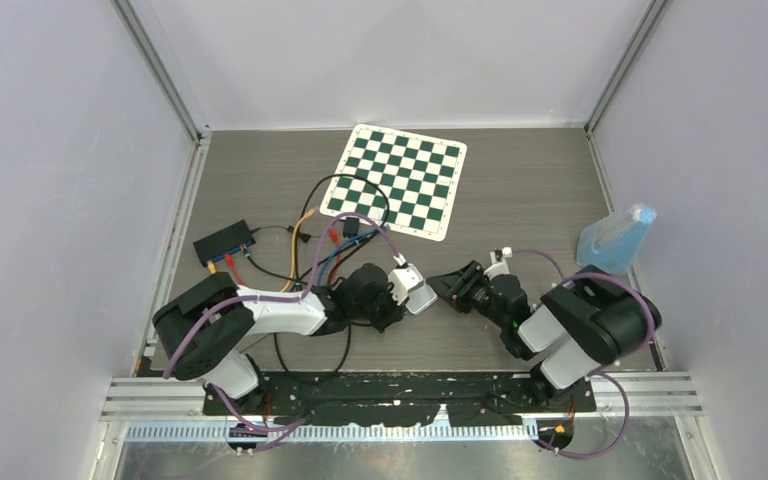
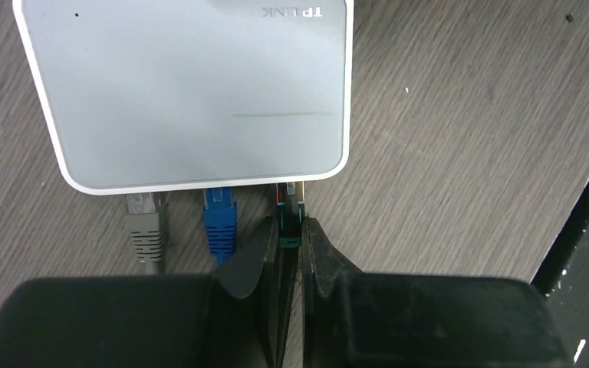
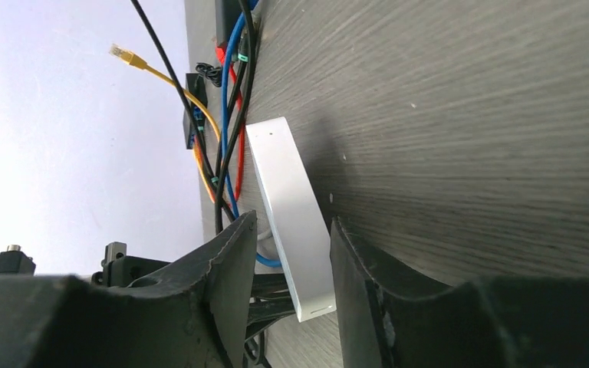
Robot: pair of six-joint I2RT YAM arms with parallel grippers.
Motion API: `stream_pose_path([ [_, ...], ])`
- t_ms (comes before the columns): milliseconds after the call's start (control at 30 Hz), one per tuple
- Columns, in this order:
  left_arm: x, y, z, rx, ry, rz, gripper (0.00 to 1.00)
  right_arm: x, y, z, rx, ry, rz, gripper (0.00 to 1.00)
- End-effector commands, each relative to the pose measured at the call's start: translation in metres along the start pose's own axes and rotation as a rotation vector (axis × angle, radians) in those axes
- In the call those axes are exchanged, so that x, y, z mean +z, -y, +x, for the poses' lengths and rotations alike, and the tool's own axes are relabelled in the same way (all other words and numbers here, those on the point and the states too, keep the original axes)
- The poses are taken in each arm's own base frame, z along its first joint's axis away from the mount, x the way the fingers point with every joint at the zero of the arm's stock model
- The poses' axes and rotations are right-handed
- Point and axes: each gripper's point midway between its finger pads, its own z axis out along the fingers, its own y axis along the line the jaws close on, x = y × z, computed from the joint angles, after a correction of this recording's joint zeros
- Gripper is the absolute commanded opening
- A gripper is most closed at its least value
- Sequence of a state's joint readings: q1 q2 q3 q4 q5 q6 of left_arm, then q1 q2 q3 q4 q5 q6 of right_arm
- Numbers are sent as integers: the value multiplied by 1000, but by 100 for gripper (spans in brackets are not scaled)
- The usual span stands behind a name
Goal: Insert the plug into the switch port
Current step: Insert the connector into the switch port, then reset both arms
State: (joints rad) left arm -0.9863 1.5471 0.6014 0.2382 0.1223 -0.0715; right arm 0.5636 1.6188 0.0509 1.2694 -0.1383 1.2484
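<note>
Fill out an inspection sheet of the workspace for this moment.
Surface: dark wood-grain table.
Job's things: white TP-Link switch on the table; black plug at the port beside the blue plug, how far in cannot be told.
Clutter: chessboard mat, blue bottle, black box with cables.
Grippers: left gripper, jaws shut on the black plug; right gripper, jaws open, straddling the switch.
Cables: grey plug and blue plug in ports; yellow cable, end loose.
Surroundings: white walls, metal frame.
</note>
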Motion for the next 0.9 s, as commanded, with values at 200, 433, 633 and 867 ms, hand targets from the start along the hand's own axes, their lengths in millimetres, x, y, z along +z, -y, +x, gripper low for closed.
stream_pose_path([
  [200, 9, -6, -63, 4, 241, -37, 0, -17, -8, 5, -216, -142, 208, 55],
  [433, 9, -3, -73, -10, 261, -22, 0, -36, -20, -36, -405, -18, 328, 63],
  [633, 8, -1, -75, -15, 253, -12, 0, -55, -30, -72, -574, 66, 454, 68],
  [867, 13, 1, -66, -37, 222, 2, 6, -79, -46, -105, -706, 167, 529, 75],
])
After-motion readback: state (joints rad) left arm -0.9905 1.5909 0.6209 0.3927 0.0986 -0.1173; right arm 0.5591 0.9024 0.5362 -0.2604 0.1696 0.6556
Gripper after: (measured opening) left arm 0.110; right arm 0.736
